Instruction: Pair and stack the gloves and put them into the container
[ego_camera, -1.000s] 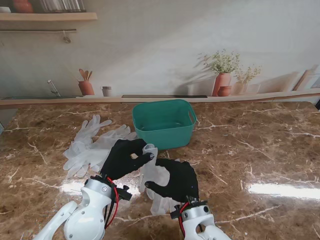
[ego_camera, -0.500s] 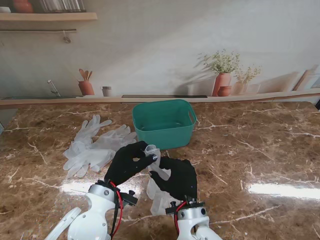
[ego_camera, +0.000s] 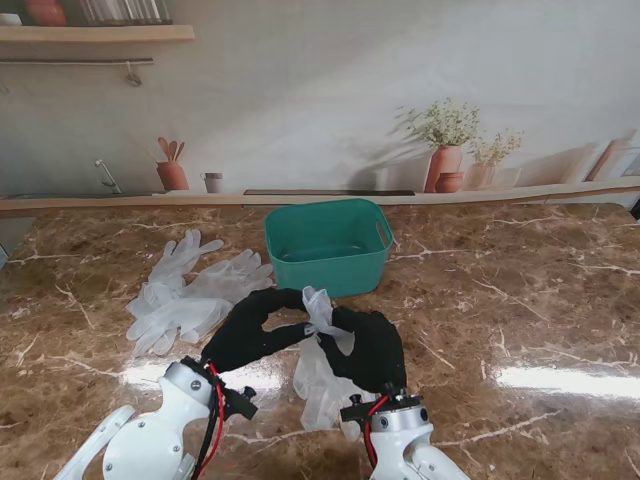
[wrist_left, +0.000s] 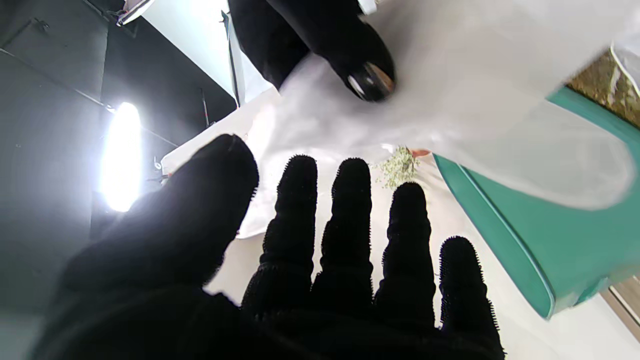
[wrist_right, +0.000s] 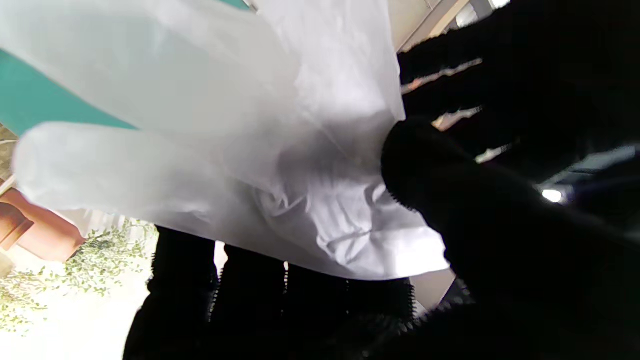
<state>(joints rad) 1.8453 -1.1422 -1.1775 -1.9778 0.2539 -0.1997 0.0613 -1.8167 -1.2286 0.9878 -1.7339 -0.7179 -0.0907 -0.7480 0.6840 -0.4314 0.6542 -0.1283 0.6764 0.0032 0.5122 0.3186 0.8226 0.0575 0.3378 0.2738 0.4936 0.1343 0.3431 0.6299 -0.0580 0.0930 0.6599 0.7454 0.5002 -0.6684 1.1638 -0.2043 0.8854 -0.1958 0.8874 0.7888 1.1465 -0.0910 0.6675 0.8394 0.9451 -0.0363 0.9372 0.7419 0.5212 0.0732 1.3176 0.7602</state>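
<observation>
My right hand (ego_camera: 372, 345) is shut on a translucent white glove (ego_camera: 320, 378); its top sticks up between the two hands and the rest hangs toward the table. In the right wrist view the thumb (wrist_right: 420, 165) presses the bunched glove (wrist_right: 240, 140) against the fingers. My left hand (ego_camera: 252, 330) reaches in beside the glove's top, with its fingers (wrist_left: 345, 225) spread and nothing between them. The glove (wrist_left: 475, 95) hangs past them, pinched by a right-hand fingertip (wrist_left: 370, 77). The green container (ego_camera: 328, 245) stands just beyond both hands and looks to hold nothing.
A heap of white gloves (ego_camera: 185, 290) lies on the marble table (ego_camera: 520, 300) to the left of the container. The container's wall (wrist_left: 530, 240) is close to my left hand. A ledge with printed pots runs along the far edge.
Both hands have risen a little. The glove's top has been drawn up between them. My left hand's fingers have stretched out toward it.
</observation>
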